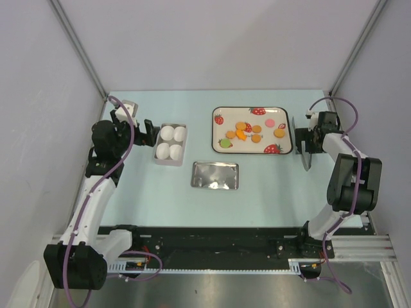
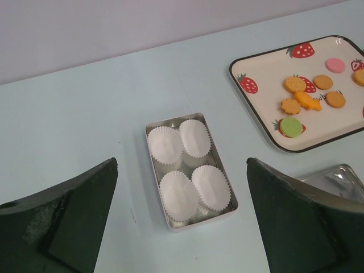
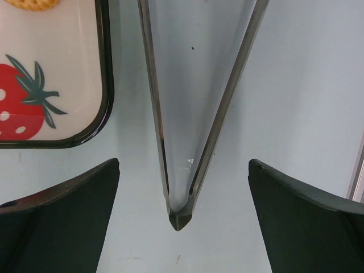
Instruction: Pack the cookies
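Pale blue-green counter, plain grey walls on three sides. Cookies sit on the strawberry tray, right of centre. Tin of paper cups on the left, lid near it. Left pincer and right pincer are spread wide and empty; the right one is over the tongs.

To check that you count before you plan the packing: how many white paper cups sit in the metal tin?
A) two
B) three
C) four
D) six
C: the left wrist view shows four white paper cups in two rows of two, filling the metal tin.
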{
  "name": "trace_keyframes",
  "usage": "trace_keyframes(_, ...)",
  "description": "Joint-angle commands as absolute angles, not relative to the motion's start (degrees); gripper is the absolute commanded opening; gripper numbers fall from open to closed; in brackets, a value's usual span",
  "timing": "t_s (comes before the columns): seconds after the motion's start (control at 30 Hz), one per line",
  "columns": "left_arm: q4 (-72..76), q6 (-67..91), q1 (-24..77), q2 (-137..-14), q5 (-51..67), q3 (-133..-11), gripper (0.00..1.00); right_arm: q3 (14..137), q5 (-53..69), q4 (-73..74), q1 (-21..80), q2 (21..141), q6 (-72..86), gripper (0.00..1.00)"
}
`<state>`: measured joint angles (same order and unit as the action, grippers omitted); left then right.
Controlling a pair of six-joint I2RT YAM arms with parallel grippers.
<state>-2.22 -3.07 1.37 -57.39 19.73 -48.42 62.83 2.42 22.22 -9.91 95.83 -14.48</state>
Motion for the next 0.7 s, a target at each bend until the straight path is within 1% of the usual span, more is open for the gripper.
trace_keyframes(0.0, -0.26, -3.96, 1.49, -57.48, 20.39, -47.99, 1.00, 63.63, 1.41, 18.90, -10.28, 97.73, -16.52, 1.00)
trace_keyframes(0.2, 1.41, -3.78, 1.49, -58.18, 20.83, -48.16, 1.00, 64.33, 2.37, 16.61, -10.90, 101.24, -17.93, 1.00)
trace_keyframes(0.67, 1.93, -3.96, 1.49, -58.27, 21.36, -47.81, 1.00, 71.54, 9.75, 19.60, -13.18, 108.98, -18.81, 0.95)
